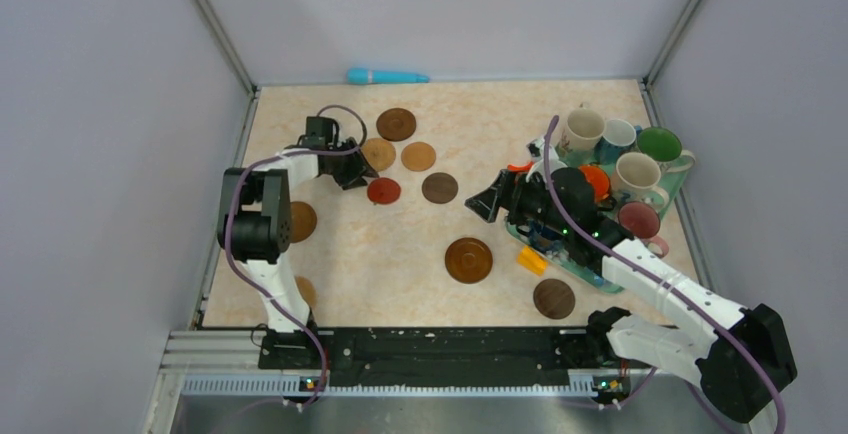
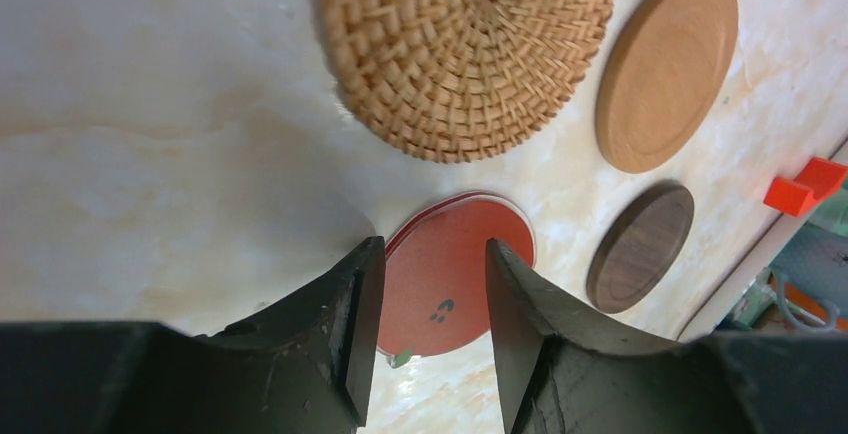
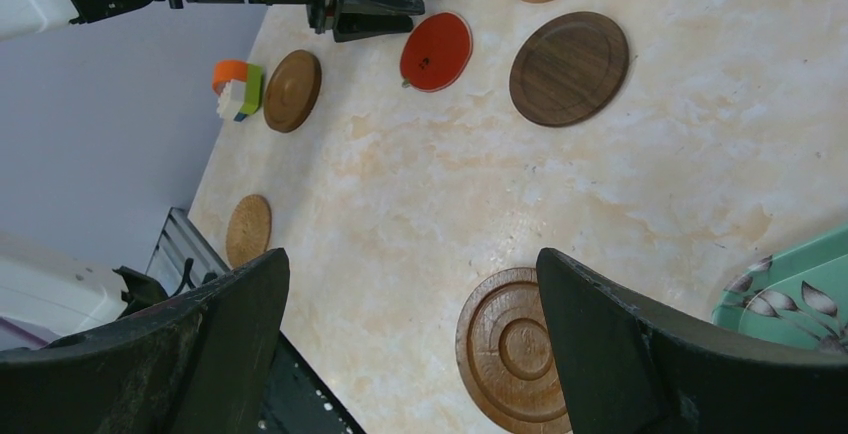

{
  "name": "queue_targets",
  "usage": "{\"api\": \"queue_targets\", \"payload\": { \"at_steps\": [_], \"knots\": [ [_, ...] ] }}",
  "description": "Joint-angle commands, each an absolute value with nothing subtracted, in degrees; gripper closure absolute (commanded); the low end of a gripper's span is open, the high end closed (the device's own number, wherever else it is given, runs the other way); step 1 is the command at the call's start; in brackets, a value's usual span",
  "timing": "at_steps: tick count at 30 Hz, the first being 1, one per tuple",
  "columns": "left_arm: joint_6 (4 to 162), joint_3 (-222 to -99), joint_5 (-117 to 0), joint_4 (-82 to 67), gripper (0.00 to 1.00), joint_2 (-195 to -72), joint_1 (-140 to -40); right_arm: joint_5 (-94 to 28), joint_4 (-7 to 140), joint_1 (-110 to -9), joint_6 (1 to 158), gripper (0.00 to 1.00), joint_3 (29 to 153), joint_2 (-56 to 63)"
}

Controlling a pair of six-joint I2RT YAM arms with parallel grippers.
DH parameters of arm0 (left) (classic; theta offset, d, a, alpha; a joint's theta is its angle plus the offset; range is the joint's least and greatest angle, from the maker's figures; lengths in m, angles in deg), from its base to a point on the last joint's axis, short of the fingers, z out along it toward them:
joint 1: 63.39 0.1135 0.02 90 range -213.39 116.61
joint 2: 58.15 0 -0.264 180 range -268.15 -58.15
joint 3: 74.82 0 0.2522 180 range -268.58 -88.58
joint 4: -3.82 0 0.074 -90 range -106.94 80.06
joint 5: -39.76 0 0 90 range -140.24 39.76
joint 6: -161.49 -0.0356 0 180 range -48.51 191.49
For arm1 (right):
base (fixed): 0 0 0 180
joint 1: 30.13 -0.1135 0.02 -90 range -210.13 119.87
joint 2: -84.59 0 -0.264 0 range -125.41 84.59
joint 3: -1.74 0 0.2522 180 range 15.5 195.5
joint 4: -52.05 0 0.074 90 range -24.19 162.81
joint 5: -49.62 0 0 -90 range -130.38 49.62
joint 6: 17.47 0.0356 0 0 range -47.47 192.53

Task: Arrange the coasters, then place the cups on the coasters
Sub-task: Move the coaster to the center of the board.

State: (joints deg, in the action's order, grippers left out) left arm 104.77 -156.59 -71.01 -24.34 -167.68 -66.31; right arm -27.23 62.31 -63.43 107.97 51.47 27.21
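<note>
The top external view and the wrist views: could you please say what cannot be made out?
- Top view: the right arm covers part of the tray, so the cups cannot be counted.
- Top view: the left arm hides part of a brown coaster.
- Left wrist view: whether the left gripper touches the red coaster is unclear.
- Right wrist view: the edge cuts off the tray.

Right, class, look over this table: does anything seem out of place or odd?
Two strays: a blue tube-shaped thing lies against the back wall, and a small orange block sits by the tray; neither fits the task.
</note>
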Motion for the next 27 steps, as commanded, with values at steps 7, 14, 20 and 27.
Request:
{"api": "queue_targets", "payload": {
  "at_steps": [7, 14, 20, 27],
  "knots": [
    [107.5, -153.7, -72.3, -23.8, 0.53, -166.8, -69.1, -27.5, 60.5, -64.2, 108.4, 0.07, 50.9, 28.6],
    [105.8, -152.8, -64.1, -27.5, 0.52, -161.5, -70.5, -27.9, 60.9, -64.1, 108.4, 0.07, 50.7, 29.3],
    [106.5, -149.3, -64.5, -27.9, 0.52, -157.6, -74.6, -28.1, 60.8, -64.2, 108.3, 0.07, 49.9, 29.4],
    [108.5, -145.9, -65.2, -25.4, 0.51, -157.4, -77.8, -28.2, 60.9, -64.2, 108.4, 0.08, 49.7, 29.4]
  ]
}}
